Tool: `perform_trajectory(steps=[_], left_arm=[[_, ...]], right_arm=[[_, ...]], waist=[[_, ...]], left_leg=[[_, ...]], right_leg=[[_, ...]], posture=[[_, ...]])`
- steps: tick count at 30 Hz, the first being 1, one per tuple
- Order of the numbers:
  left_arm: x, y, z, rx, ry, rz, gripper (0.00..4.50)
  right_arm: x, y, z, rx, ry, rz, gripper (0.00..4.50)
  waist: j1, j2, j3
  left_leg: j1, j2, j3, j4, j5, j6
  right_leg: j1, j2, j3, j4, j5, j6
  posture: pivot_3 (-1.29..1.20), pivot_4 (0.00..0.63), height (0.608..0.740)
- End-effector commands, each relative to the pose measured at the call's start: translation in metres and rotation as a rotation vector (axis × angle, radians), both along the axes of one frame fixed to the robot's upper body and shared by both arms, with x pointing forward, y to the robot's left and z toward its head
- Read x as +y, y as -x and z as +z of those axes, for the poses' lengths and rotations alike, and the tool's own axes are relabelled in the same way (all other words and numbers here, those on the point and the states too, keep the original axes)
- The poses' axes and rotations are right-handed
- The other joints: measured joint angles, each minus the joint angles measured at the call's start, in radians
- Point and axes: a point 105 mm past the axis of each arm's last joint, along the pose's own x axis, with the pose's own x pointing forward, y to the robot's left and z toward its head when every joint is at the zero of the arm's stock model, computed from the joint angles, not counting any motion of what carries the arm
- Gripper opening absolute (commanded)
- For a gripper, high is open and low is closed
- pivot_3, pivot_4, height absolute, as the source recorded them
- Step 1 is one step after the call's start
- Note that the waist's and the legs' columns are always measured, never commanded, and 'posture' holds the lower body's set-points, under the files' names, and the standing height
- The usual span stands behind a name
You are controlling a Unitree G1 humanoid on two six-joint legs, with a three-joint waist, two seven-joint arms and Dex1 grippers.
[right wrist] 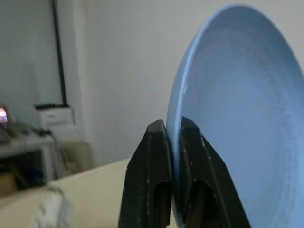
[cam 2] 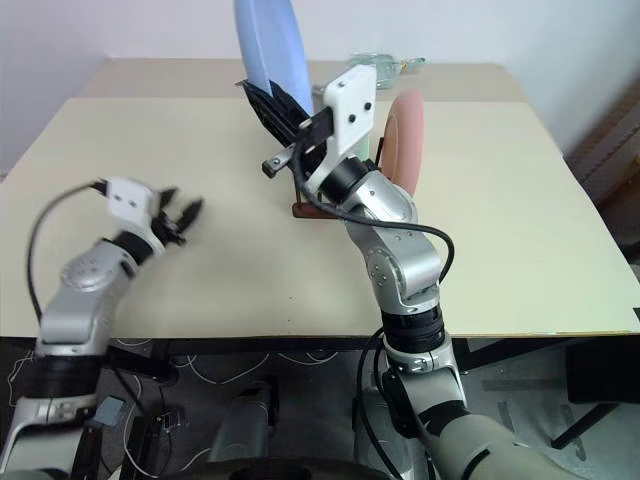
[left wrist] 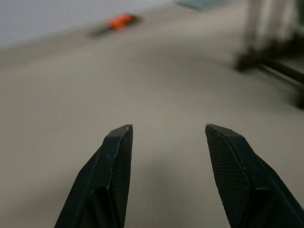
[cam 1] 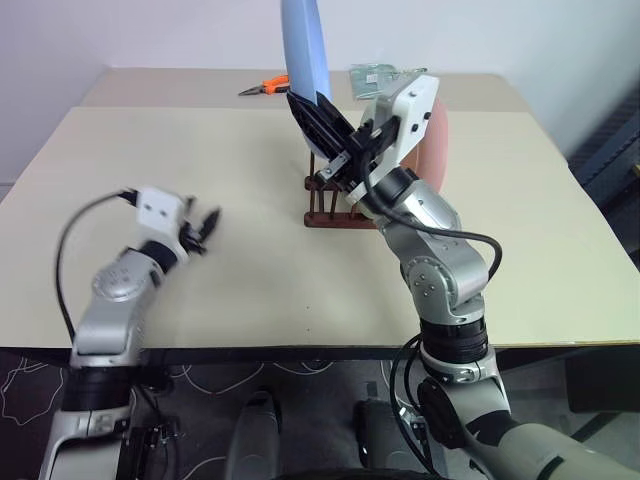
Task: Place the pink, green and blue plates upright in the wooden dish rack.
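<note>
My right gripper [right wrist: 173, 124] is shut on the rim of the blue plate [cam 1: 303, 48] and holds it on edge, high above the wooden dish rack [cam 1: 330, 208] at the table's middle. The pink plate [cam 2: 405, 135] stands upright in the rack, partly behind my right wrist. The green plate is hidden. Off to the left, my left gripper [cam 1: 207, 228] hovers low over the table, well apart from the rack. Its fingers [left wrist: 118, 156] are open with nothing between them.
Orange-handled pliers [cam 1: 265, 87] lie near the table's far edge, with a clear greenish packet [cam 1: 375, 73] to their right. Bare tabletop [cam 1: 200, 150] spreads left of the rack. The table's front edge [cam 1: 300, 347] runs close to my arms.
</note>
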Motion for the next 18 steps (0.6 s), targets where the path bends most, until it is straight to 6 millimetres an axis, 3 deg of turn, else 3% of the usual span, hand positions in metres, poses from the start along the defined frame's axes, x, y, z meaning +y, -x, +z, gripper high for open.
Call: perform_trajectory(steps=[1, 11, 18], left_arm=[[-0.013, 0.007, 0.013, -0.066, -0.033, -0.078, 2.45], [-0.034, 0.019, 0.007, -0.027, -0.016, -0.204, 2.45], [-0.037, 0.019, 0.007, -0.024, -0.021, -0.207, 2.45]], right_arm=[[0.003, 0.013, 0.013, 0.071, -0.110, 0.078, 0.00], [0.000, -0.004, 0.003, 0.173, -0.103, 0.031, 0.00], [-0.010, -0.031, 0.000, 0.267, -0.141, -0.028, 0.00]], waist=[[-0.001, 0.000, 0.000], [0.000, 0.000, 0.000], [0.000, 0.001, 0.000]], left_leg=[[0.000, 0.000, 0.000, 0.000, 0.000, 0.000], [-0.001, 0.000, 0.001, -0.001, 0.000, 0.000], [-0.001, 0.000, 0.001, -0.001, 0.000, 0.001]], right_leg=[[-0.001, 0.000, 0.000, 0.000, 0.000, 0.000], [-0.002, 0.000, 0.001, -0.001, 0.000, 0.000], [-0.002, 0.000, 0.001, -0.001, 0.000, 0.000]], posture=[[0.00, 0.150, 0.740], [0.00, 0.150, 0.740], [0.00, 0.150, 0.740]])
